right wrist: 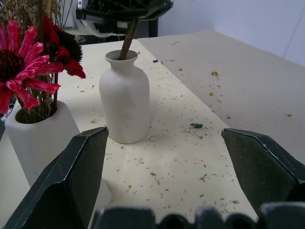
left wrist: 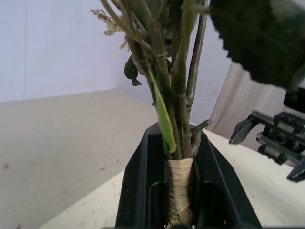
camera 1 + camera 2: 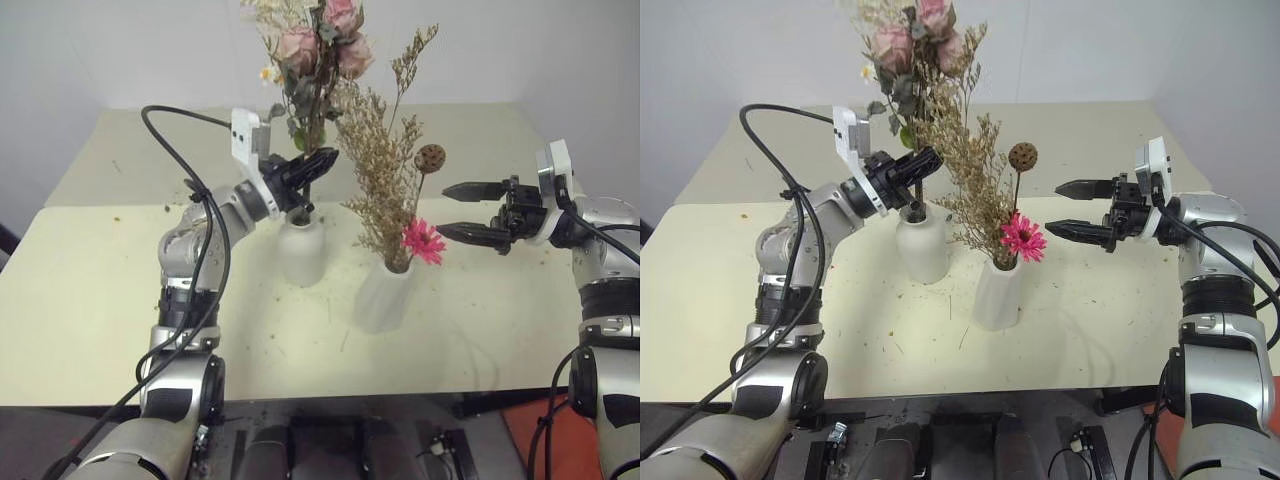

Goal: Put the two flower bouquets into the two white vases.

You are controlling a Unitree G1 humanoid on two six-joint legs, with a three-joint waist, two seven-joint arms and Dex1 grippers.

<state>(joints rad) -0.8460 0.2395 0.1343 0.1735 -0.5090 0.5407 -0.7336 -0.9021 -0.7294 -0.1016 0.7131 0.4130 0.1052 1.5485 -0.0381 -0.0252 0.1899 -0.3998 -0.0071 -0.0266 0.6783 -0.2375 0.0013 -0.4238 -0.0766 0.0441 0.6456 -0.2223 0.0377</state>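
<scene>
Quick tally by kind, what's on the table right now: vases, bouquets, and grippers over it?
White vases: 2, the bottle-shaped vase and the ribbed vase
Flower bouquets: 2, the cream-pink bouquet and the dried tan bouquet
Grippers: 2, the left gripper shut on the cream-pink bouquet's stems, the right gripper open
Total: 6

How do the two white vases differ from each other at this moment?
The bottle-shaped vase is rounded with a narrow neck; the ribbed vase tapers to a wider mouth. The ribbed vase holds the dried bouquet standing free; the stems of the rose bouquet reach the bottle-shaped vase's mouth with the left end effector shut on them. Both are matte white and upright on the table.
</scene>
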